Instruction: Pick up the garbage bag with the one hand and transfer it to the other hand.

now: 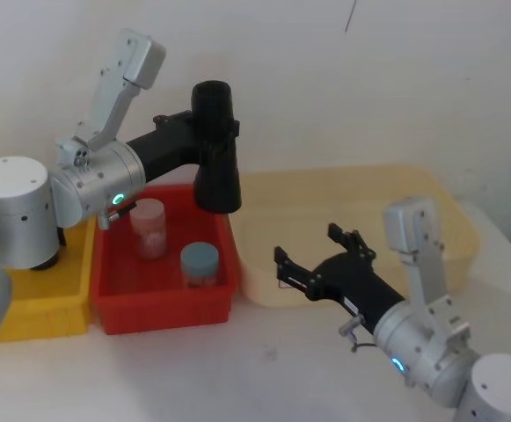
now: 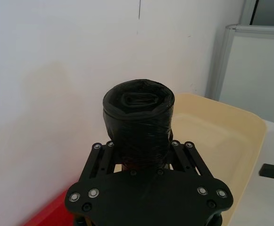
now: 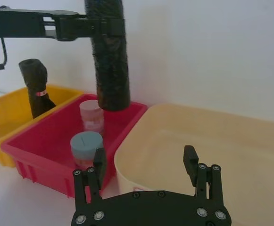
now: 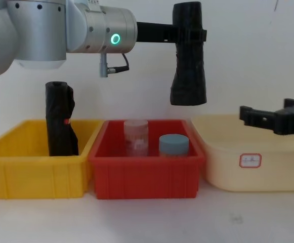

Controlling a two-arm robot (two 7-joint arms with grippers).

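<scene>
Left gripper (image 1: 209, 130) clenched on the upper part of the garbage bag (image 1: 218, 176), bag upright in the air above the red bin's (image 1: 163, 312) back right corner, right gripper (image 1: 306, 243) spread wide and empty over the cream tub's (image 1: 257, 283) front left corner

garbage bag (image 1: 218, 171): matte, slightly wrinkled black plastic.

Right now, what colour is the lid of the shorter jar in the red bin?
The lid is light blue; it shows best in the chest view.
</scene>
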